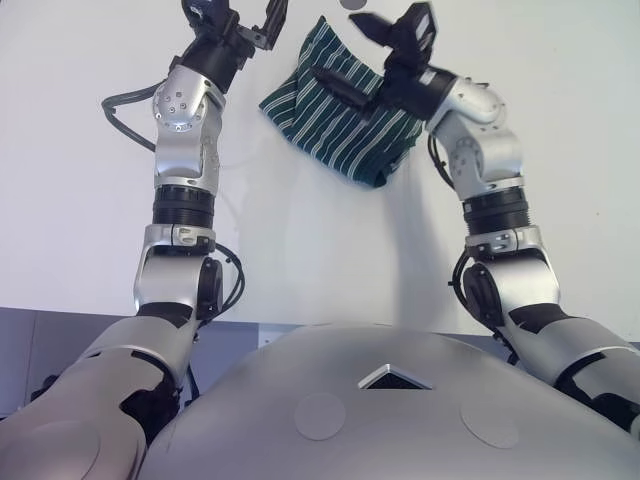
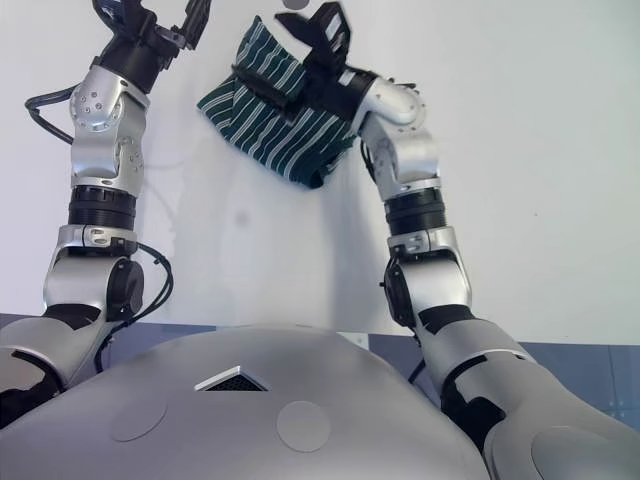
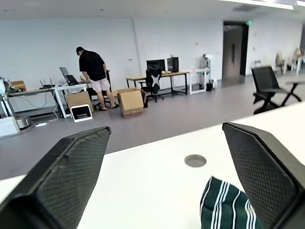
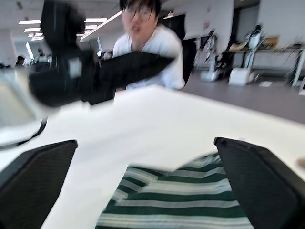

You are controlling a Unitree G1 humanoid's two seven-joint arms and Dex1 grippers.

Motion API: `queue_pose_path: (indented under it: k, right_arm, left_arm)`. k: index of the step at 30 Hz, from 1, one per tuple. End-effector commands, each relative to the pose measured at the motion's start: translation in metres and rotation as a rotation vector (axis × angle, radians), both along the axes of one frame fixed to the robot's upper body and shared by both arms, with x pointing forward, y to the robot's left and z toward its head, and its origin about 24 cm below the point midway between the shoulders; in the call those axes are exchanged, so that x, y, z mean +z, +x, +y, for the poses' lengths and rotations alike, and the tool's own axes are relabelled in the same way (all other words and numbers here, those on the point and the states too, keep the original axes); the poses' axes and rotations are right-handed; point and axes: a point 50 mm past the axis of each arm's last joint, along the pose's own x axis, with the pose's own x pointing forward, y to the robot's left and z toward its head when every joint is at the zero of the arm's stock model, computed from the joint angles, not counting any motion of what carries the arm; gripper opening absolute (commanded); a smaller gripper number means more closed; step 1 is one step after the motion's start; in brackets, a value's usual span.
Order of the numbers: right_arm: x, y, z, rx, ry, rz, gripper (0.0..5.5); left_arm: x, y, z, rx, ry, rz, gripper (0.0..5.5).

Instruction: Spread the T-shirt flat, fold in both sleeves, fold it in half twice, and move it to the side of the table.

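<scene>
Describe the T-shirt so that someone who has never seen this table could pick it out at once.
On the white table, look toward the far side, near the round hole, where the right gripper hangs. There lies the T-shirt, folded into a compact bundle. Its dark green cloth with thin white stripes sets it apart from the plain tabletop.

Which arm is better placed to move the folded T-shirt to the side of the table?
Probably the right: the open right gripper hangs over the T-shirt, while the open left gripper sits beside the shirt's edge, over bare table.
</scene>
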Motion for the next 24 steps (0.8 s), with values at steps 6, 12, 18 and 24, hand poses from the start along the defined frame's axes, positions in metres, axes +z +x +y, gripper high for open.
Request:
queue_pose_path:
  k: [6, 12, 18, 24]
  right_arm:
    - [-0.087, 0.016, -0.108, -0.860, -0.473, 0.344, 5.37]
    - [-0.056, 0.024, -0.185, -1.113, -0.579, 0.177, 5.37]
    - [0.015, 0.058, -0.181, -1.007, -0.159, -0.067, 5.37]
    - [0.137, 0.049, -0.128, -0.501, 0.729, -0.256, 5.37]
  left_arm:
    - [0.004, 0.003, 0.003, 0.071, -0.092, 0.027, 4.32]
    - [-0.006, 0.001, 0.007, 0.160, -0.092, 0.046, 4.32]
    - [-0.002, 0.001, -0.001, 0.147, -0.079, -0.017, 4.32]
    - [0.059, -0.012, -0.020, -0.076, -0.292, -0.226, 4.32]
